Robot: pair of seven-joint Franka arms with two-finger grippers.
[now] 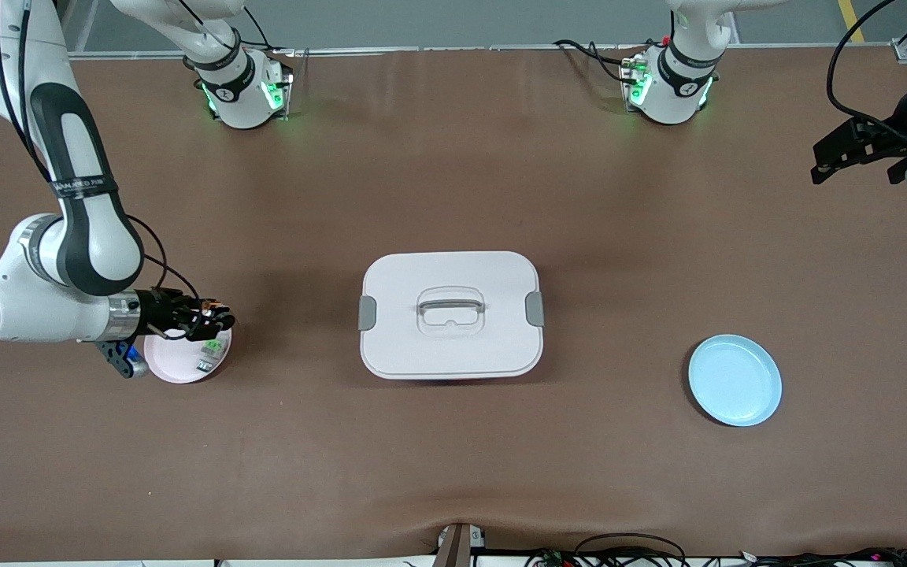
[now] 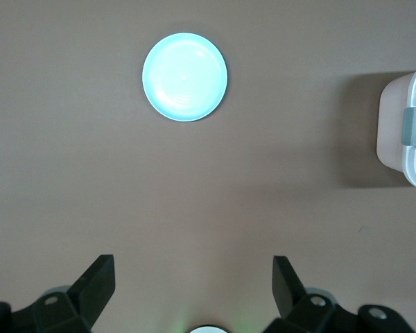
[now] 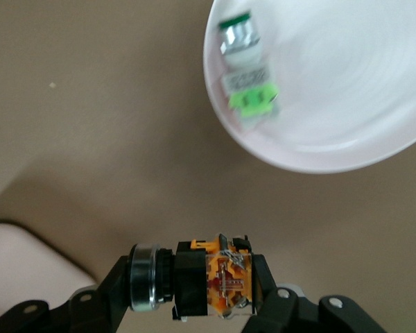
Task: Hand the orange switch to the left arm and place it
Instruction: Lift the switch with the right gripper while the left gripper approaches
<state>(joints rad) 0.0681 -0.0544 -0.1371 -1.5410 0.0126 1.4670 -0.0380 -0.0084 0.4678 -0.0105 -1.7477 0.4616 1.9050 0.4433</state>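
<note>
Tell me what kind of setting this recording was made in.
Most likely a robotics lab bench: two arms are mounted along a brown-covered table with cables at its edges. The props are staged: a white box, a blue plate and a pink plate.

Brown table, grey floor past it, even light

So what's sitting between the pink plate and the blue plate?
In the front view, the box sits between the pink plate and the blue plate.
</note>
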